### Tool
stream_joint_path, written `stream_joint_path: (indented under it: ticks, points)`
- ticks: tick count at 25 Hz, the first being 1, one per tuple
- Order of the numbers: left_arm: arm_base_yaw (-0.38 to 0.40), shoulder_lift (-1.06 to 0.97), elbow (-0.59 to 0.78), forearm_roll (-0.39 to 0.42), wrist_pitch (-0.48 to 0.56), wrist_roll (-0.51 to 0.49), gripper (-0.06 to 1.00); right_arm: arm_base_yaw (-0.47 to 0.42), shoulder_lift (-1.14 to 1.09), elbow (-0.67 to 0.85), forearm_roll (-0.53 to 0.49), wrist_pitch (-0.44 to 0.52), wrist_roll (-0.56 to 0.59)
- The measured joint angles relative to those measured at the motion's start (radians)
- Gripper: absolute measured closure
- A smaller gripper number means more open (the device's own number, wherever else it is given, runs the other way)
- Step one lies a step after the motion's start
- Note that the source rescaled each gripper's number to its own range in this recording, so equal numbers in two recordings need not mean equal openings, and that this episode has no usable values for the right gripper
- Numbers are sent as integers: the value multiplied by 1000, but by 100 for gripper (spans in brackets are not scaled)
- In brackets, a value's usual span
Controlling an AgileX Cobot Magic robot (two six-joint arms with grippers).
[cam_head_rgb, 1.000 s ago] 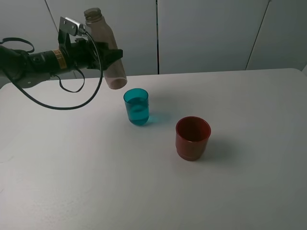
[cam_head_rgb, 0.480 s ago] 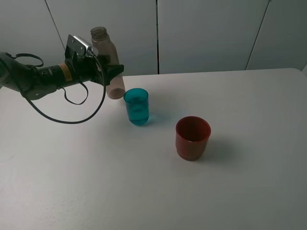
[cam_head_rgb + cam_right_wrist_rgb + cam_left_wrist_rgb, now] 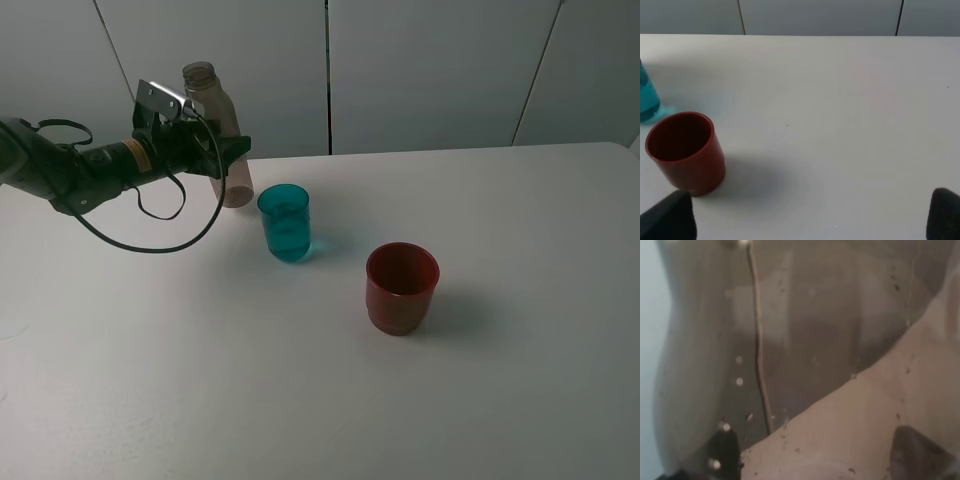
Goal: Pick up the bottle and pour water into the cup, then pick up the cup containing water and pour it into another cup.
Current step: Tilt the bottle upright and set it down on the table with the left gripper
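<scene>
Exterior high view: the left fingers (image 3: 234,147) are closed around the middle of the bottle (image 3: 222,120), which is held nearly upright with its open neck tipped slightly away from the teal cup (image 3: 286,223). The bottle's base is seen low over the bench (image 3: 500,400), just beside the teal cup; whether it touches the surface cannot be told. No water can be made out in the teal cup. The red cup (image 3: 402,288) is set apart from it, nearer the middle of the bench.

Left wrist view: the frame is almost filled by the smoky wall of the bottle (image 3: 815,340), and the dark tips of the left fingers (image 3: 722,455) are pressed against it on either side.

Right wrist view: the right fingers (image 3: 665,220) are spread wide with nothing held between them. The red cup (image 3: 685,150) is seen just ahead of one tip, and the teal cup (image 3: 647,97) beyond it.
</scene>
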Motion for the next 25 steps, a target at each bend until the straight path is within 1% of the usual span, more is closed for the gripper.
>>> stream_joint_path:
  ticks: [18,25]
  points:
    - [0,33,0,-24,4,13,94,0,0,0,0,0,0]
    - [0,35,0,-18,6,49,94,0,0,0,0,0,0]
